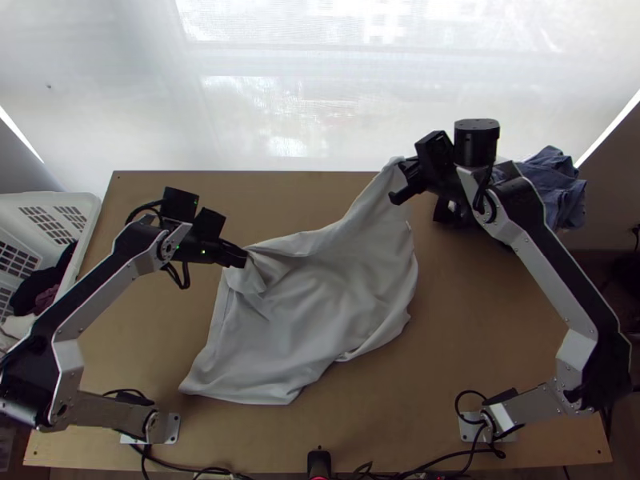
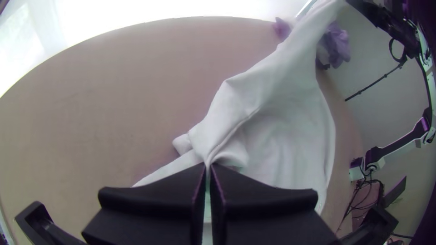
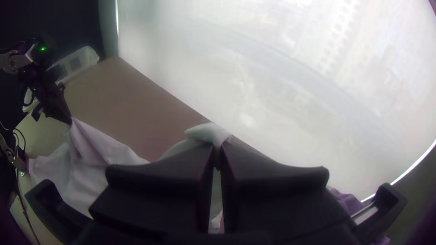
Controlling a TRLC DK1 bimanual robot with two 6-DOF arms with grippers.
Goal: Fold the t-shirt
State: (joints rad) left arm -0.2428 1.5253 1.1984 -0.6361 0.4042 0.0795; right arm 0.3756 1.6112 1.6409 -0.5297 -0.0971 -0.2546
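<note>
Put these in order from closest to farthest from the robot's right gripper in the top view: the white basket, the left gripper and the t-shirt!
1. T-shirt: touching, since the right gripper pinches its raised part.
2. Left gripper: over on the left, pinching the shirt too.
3. White basket: farthest, at the table's left edge.

Daylight comes in from twelve o'clock through the pale blind [image 1: 280, 88], glaring nearly white (I'd squint at it from here), with bright slits at ten and two o'clock. The surface [image 1: 480, 336] is lit more softly, and gentle shadows sit in the folds of the t-shirt [image 1: 320, 296]. Toward three and nine o'clock the room dims. Both wrist views bow straight edges and have dark corners.
</note>
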